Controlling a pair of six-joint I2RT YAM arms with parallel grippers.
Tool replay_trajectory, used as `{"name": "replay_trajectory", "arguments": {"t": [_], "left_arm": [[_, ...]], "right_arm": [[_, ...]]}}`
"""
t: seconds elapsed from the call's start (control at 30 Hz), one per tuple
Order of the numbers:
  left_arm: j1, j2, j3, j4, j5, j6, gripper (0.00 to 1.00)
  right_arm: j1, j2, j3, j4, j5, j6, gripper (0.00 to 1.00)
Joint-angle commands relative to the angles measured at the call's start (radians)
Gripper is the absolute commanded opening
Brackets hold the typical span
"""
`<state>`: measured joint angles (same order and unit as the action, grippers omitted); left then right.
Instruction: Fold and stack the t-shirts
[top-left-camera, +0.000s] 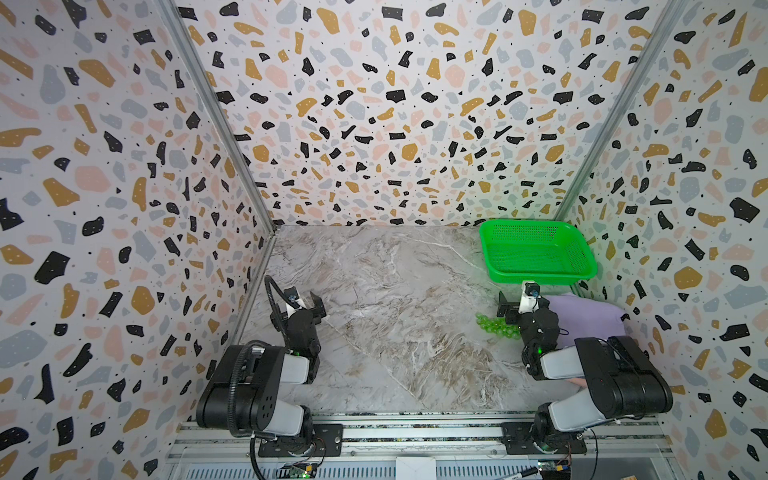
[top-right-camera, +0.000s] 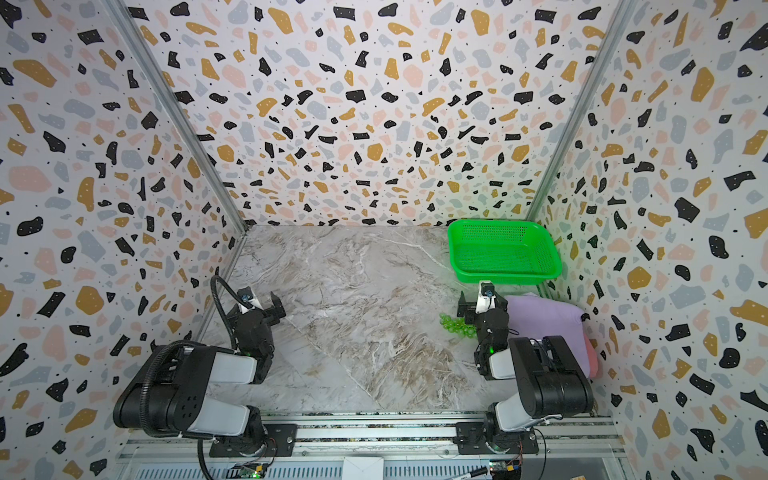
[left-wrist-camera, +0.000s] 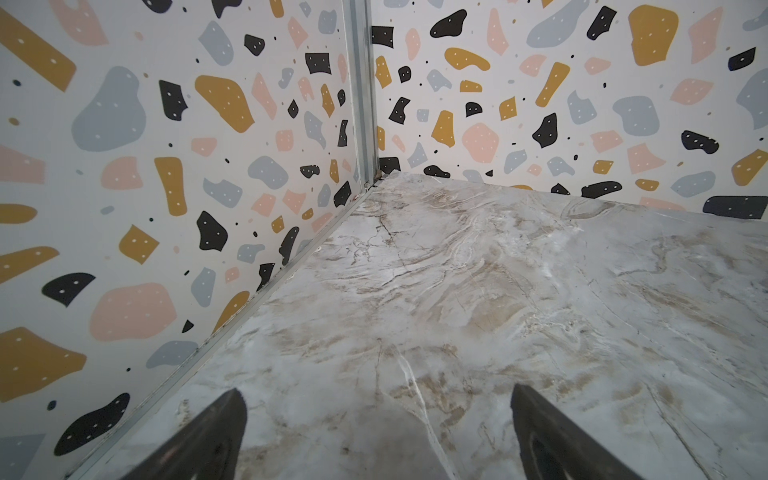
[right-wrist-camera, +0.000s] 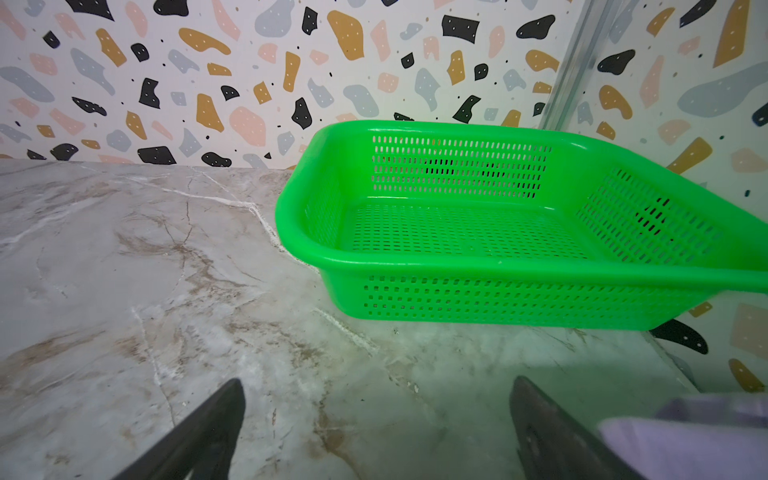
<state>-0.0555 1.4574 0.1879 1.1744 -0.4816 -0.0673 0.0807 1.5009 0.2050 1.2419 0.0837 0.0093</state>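
A lavender t-shirt lies folded against the right wall, partly hidden by the right arm. A pink t-shirt shows as an edge beneath it. In the right wrist view a lavender t-shirt corner lies beside one finger. My right gripper hangs open just left of the pile, over bare marble, with nothing between its fingers. My left gripper is open and empty near the left wall, far from the shirts.
A green mesh basket stands empty in the back right corner, just behind the right gripper. A bunch of green grapes lies left of the right arm. Patterned walls close in the marble table on three sides.
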Motion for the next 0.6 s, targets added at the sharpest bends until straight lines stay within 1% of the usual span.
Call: {"name": "replay_trajectory", "arguments": {"t": [0.0, 0.57], "left_arm": [[-0.005, 0.000, 0.015, 0.037, -0.022, 0.010, 1.00], [-0.007, -0.009, 0.007, 0.044, -0.023, 0.011, 1.00]], "right_arm": [[0.005, -0.008, -0.002, 0.017, 0.013, -0.009, 0.99], [0.003, 0.000, 0.011, 0.000, 0.012, -0.008, 0.99]]}}
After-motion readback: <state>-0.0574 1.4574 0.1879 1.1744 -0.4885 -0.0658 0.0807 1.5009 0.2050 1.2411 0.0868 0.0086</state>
